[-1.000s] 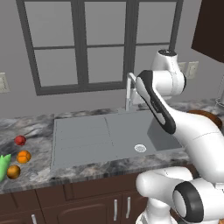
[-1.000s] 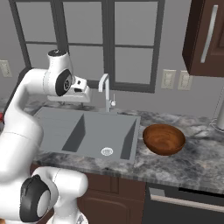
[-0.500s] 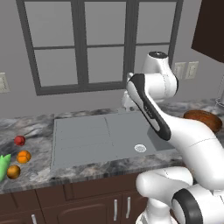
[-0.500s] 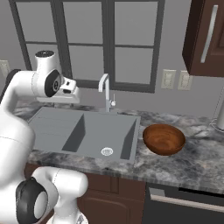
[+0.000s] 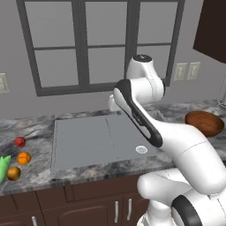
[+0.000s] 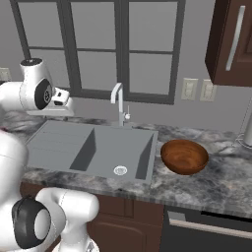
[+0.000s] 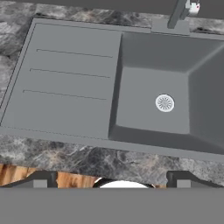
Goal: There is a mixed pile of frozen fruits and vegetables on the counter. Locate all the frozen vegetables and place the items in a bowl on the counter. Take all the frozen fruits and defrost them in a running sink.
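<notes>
Above the sink (image 7: 148, 96) my gripper (image 7: 111, 180) hangs with its fingers spread wide and nothing between them, looking down on basin and drainboard. The pile lies well off toward the counter's (image 5: 35, 128) left end, beyond the drainboard: red ball (image 5: 19, 141), orange ball (image 5: 24, 157), brownish ball (image 5: 13, 173), green pointed piece (image 5: 3, 167). The bowl (image 6: 184, 156) sits on the sink's opposite side, so I judge my reach goes left first.

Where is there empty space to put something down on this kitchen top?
The ribbed drainboard beside the grey basin is bare, as is the marbled counter right of the wooden bowl. The far left is crowded with three small balls and a green piece.
</notes>
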Tool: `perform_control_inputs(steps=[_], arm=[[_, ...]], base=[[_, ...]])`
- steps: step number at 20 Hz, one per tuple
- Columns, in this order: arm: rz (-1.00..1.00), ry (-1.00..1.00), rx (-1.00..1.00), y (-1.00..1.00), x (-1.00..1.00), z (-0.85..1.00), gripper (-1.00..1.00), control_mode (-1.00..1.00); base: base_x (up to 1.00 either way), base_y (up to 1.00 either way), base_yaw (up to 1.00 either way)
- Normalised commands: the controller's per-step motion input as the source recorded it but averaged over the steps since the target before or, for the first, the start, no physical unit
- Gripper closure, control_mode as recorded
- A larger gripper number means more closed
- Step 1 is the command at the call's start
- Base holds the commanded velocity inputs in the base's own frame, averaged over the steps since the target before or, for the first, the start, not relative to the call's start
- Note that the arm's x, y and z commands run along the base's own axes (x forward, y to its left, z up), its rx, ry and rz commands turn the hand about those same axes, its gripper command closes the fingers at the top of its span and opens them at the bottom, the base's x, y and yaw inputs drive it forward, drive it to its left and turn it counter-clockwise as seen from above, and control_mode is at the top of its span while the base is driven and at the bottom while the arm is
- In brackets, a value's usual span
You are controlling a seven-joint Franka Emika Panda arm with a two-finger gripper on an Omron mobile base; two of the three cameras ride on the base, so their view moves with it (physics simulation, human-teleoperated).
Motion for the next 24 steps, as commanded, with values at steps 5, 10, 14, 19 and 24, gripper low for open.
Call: perform_control_inputs(steps=[5, 10, 14, 19, 24], arm=[[0.01, 0.0, 0.0, 0.58, 0.0, -0.03, -1.0, -1.0], [0.01, 0.0, 0.0, 0.59, -0.02, -0.04, -1.0, -1.0], [0.01, 0.0, 0.0, 0.63, -0.12, -0.08, -1.0, -1.0], [0.01, 0.0, 0.0, 0.67, -0.15, -0.16, -1.0, -1.0], [0.0, 0.0, 0.0, 0.61, -0.13, -0.07, -1.0, -1.0]], base=[[0.0, 0.0, 0.0], [0.0, 0.0, 0.0], [0.0, 0.0, 0.0], [0.0, 0.0, 0.0], [0.0, 0.0, 0.0]])
